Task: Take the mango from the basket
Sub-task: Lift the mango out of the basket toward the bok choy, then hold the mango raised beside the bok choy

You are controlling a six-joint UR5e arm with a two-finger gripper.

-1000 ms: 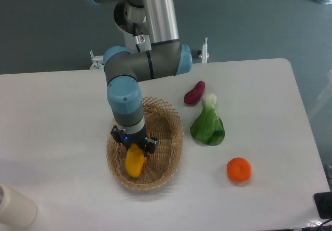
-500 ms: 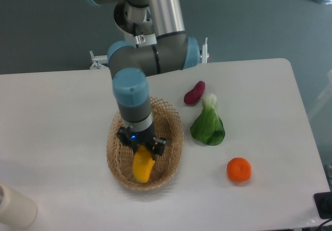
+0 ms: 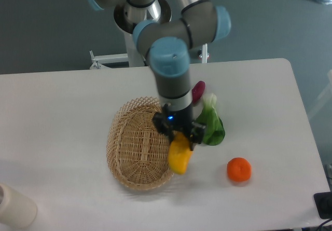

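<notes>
The fingers point(image 3: 179, 136) are clamped on the upper end of the mango point(image 3: 179, 158), which hangs below them, tilted, in the air over the right rim of the basket point(image 3: 136, 144). The wicker basket lies to the left of the fingers on the white desk point(image 3: 62, 111). Just right of the fingers lies a leafy green vegetable point(image 3: 211, 123), partly hidden by the arm. A dark red-purple vegetable point(image 3: 198, 91) shows behind the arm above the fingers. An orange fruit point(image 3: 239, 170) sits lower right of the mango, apart from it.
</notes>
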